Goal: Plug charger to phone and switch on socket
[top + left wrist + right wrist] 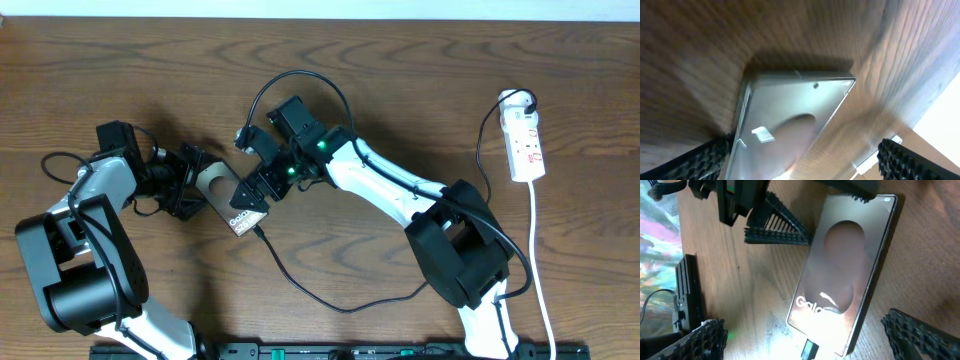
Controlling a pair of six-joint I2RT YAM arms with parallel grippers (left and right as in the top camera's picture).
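Note:
The phone [234, 203] lies flat on the wooden table, brownish-grey with a dark round shape and white "Galaxy" lettering [812, 305]. The charger [300, 285] is a thin black cable; its plug tip [809, 350] sits at the phone's lower edge, and I cannot tell whether it is fully seated. My left gripper [193, 186] is open at the phone's left end, the phone [790, 120] between its fingers [802, 152]. My right gripper [257, 190] is open and empty just above the phone's plug end [802, 330]. The white socket [526, 143] lies at the far right, apart from both grippers.
The charger cable loops across the front middle of the table toward the right arm's base [465, 250]. A black plug [521, 100] and a white cord [537, 250] join the socket. A black rail [330, 351] runs along the front edge.

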